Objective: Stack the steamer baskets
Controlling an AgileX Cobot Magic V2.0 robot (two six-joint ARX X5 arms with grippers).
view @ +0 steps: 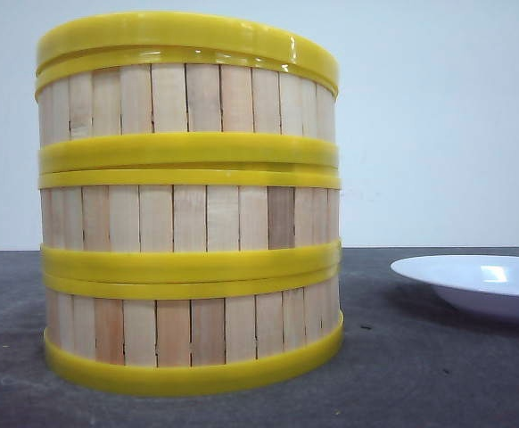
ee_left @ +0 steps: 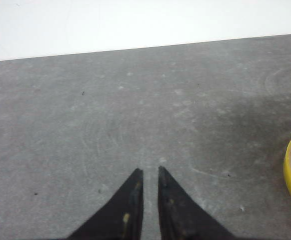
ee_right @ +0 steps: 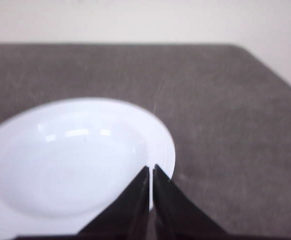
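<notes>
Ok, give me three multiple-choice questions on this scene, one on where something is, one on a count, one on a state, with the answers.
1. In the front view, the white plate lies where?
A. right of the stack
B. on top of the stack
C. left of the stack

2. How many steamer baskets are stacked?
A. one
B. two
C. three

3. The right gripper is
A. holding a basket
B. shut on nothing
C. wide open

Answers:
1. A, it sits on the table right of the stack.
2. C, three slatted tiers show.
3. B, its fingers meet over the plate, gripping nothing.

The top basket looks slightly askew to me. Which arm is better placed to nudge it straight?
Left, probably. The left gripper, nearly shut and holding nothing, has the steamer baskets at its view's edge; the right gripper hangs over the white plate.
</notes>
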